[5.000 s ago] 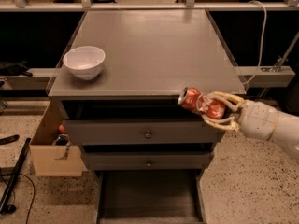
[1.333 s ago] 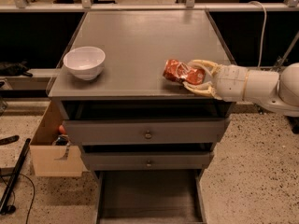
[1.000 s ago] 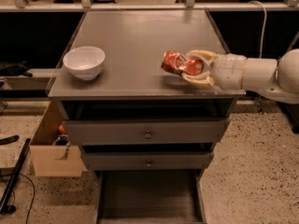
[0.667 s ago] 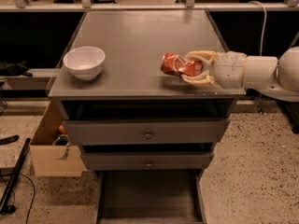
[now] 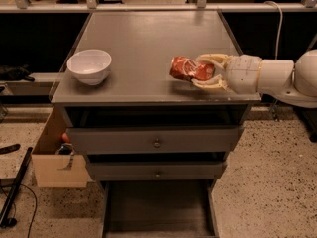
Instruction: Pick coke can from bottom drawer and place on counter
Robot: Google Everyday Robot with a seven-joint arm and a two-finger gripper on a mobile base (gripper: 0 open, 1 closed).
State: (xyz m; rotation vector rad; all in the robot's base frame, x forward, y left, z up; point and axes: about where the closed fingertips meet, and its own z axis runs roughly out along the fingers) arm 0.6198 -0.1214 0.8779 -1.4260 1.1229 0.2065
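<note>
Moved: small red metal coke can [image 5: 187, 68], from front edge to over flat grey counter [image 5: 148, 33].
Gripper [image 5: 198, 72]: counter rt side, jaws opening around can.
Floor [image 5: 277, 148]: speckled.
Unclear: can-counter contact; arm [image 5: 282, 76] cut off.

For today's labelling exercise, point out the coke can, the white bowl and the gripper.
coke can [image 5: 183, 67], camera view, red side.
white bowl [image 5: 89, 62], camera view, inner wall.
gripper [image 5: 202, 72], camera view, between fingertips, over the counter [image 5: 148, 38], opening around the can.

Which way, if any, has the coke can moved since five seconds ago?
Yes. The coke can, carried by the pincer, rose from below the front edge of the counter to above its top, nearer the white bowl.
</note>
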